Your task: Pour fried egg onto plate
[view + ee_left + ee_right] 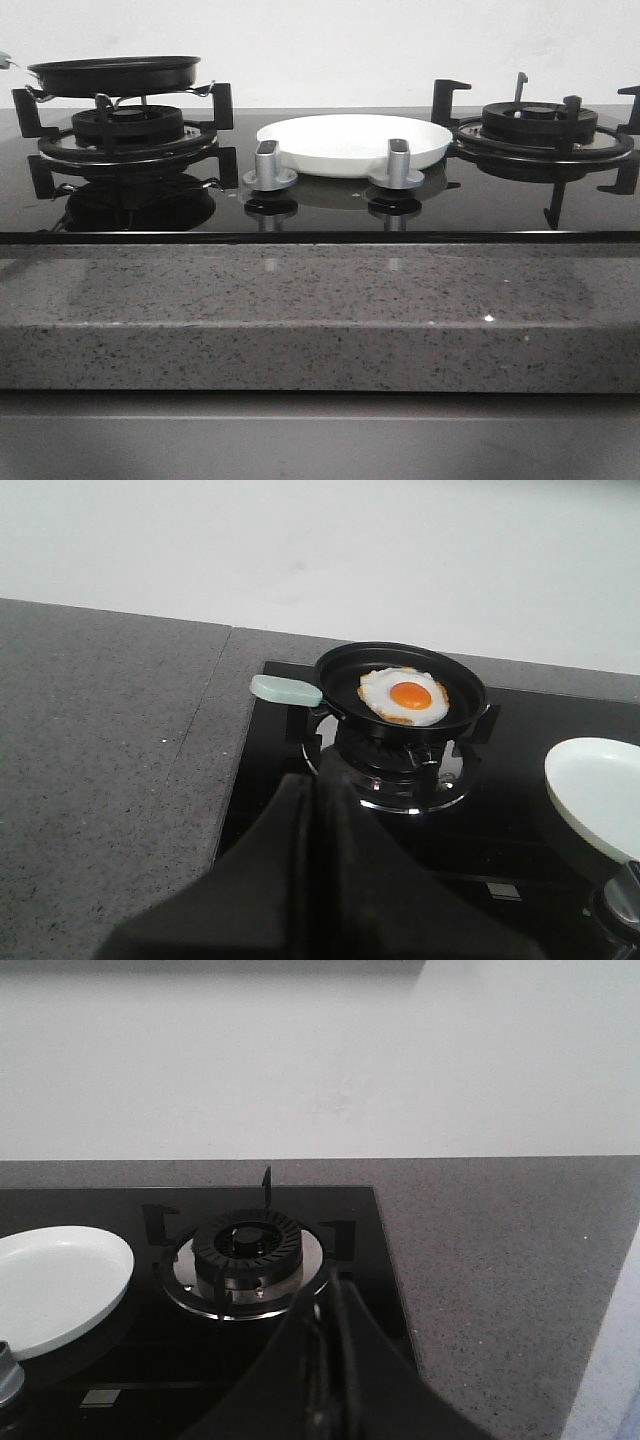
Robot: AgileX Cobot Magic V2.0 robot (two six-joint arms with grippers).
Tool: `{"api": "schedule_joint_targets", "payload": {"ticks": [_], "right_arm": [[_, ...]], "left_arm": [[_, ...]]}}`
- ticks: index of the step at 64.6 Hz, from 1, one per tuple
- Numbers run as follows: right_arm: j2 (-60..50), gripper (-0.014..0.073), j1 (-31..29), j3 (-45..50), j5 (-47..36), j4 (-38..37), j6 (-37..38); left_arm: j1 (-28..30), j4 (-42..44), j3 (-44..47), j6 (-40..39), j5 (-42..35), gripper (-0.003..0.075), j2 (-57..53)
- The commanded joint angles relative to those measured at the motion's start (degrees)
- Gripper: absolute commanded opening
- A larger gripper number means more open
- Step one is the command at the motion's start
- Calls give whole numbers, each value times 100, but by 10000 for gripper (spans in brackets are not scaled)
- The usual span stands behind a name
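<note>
The front view shows a black glass gas hob (320,215) set in a grey speckled stone counter (320,310). On the left burner (128,130) stands a black frying pan (115,75), resting on the black pan supports. The white plate (350,143) lies on the glass in the middle of the hob, between the left burner and the right burner (540,125), and it holds nothing. Just in front of the plate stand two silver control knobs (268,165), and they cover a small part of its near rim. No arm or gripper is seen in this view.

In the left wrist view the fried egg (404,696) lies flat inside the frying pan (400,695), with a white border and an orange yolk near its middle. The pan has a short pale green handle (285,690) that points out toward the counter side. A part of the plate (600,795) is seen beside the burner, apart from the pan. The left gripper (320,810) appears only as a dark shape near the pan, not touching it. Its fingers seem pressed together with nothing between them.

In the right wrist view the right burner (245,1250) carries no pot, and the plate (55,1285) lies beside it on the glass. The right gripper (325,1320) is a dark shape over the edge of the hob. Its fingers look closed as well, and they grasp nothing.
</note>
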Motion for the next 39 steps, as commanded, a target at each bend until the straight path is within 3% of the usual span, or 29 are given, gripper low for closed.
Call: {"api": "schedule_joint_targets", "payload": {"ticks": [1, 5, 11, 16, 39], "right_arm": [[107, 32, -30, -189, -352, -100, -48], [107, 171, -30, -189, -358, -168, -48], [107, 376, -30, -189, -364, -287, -48], [107, 451, -30, -189, -377, -282, -48], [107, 456, -30, -189, -443, -228, -48]], "left_arm": [[16, 31, -189, -39, -509, 16, 62], [16, 194, -189, -39, -519, 104, 62], [16, 498, -189, -39, -519, 305, 62], [16, 529, -189, -39, -519, 430, 62], [16, 502, -189, -39, -519, 439, 62]]}}
